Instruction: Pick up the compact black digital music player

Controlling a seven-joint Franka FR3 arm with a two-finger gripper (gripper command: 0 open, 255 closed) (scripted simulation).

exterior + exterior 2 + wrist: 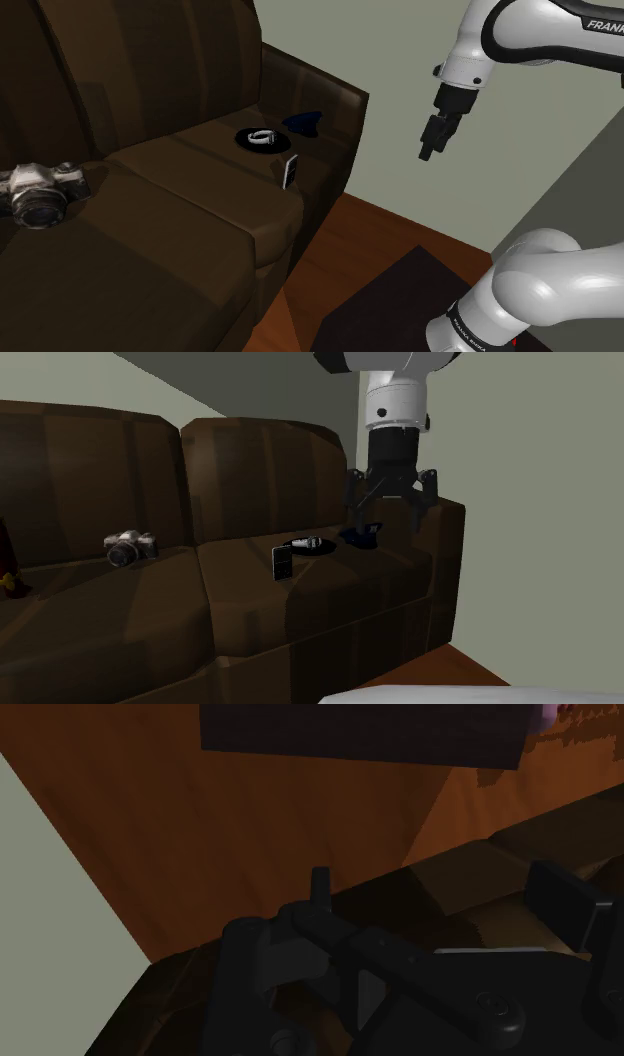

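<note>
Music player [291, 170] on sofa seat [180, 230]; camera [38, 190] well apart.

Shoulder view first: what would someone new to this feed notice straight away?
The dark brown sofa takes up most of the shoulder view, and the black gripper hangs in the air, fingers apart, to the right of its armrest. On the seat, a small black music player stands upright near the cushion's front edge. A silver camera sits on the cushion at the far left.
</note>
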